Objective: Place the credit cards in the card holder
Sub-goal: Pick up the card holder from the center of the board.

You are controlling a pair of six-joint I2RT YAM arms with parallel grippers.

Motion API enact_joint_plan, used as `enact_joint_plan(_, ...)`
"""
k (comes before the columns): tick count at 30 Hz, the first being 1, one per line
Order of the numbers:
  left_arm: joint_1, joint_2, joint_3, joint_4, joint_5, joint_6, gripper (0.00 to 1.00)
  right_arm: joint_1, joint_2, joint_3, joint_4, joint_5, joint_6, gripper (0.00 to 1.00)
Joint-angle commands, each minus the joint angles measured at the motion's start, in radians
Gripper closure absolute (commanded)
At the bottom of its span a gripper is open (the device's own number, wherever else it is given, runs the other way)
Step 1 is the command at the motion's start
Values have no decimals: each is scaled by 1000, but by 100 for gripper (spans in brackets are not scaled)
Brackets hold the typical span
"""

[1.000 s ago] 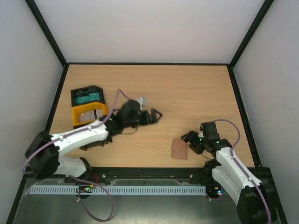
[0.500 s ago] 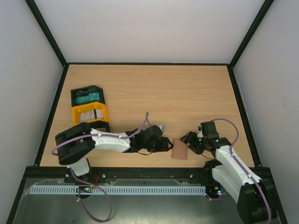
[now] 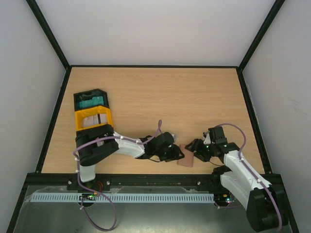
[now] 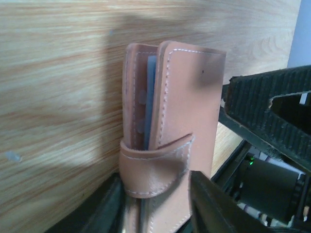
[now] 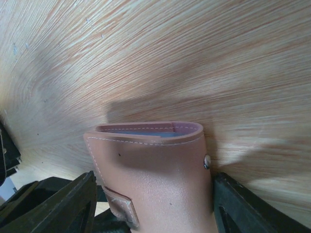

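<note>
We're on the right claw (image 3: pixel 196 148) first: its fingers (image 5: pixel 243 208) sit against both sides of the wallet (image 3: pixel 186 158), spread only as wide as the leather, pinching it. From its wrist view we see the wallet's open end pointing away from the claw, a snap on one side, and the edge of a bluish card (image 4: pixel 151 92) tucked inside.

Across from it sits the left claw (image 3: pixel 178 154), nose to nose with the right one. Its fingers (image 4: pixel 214 208) flank the strap end of the wallet and the leather fills the gap, but we cannot tell whether they press or merely touch.

Both claws meet right of centre on the tabletop (image 3: pixel 194 92), close to its near edge. Bare wood stretches from there to the far and right edges. The black tray (image 3: pixel 90 100) and yellow tray (image 3: pixel 93 118) sit together by the left edge, the yellow one near the left arm's elbow.
</note>
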Motion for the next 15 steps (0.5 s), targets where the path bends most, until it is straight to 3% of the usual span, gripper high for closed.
enact_joint_plan(1,12,35,-2,90,26,-44,68,7,-10,-14,-36,-62,-9,36)
enact_joint_plan(7,27,-34,-21,41,-55,80,96,7,-9,5,-12,-67,-16,36)
enact_joint_plan(15,71,-224,47,-226,-181,481,98,7,72,219,23,27,-101,23)
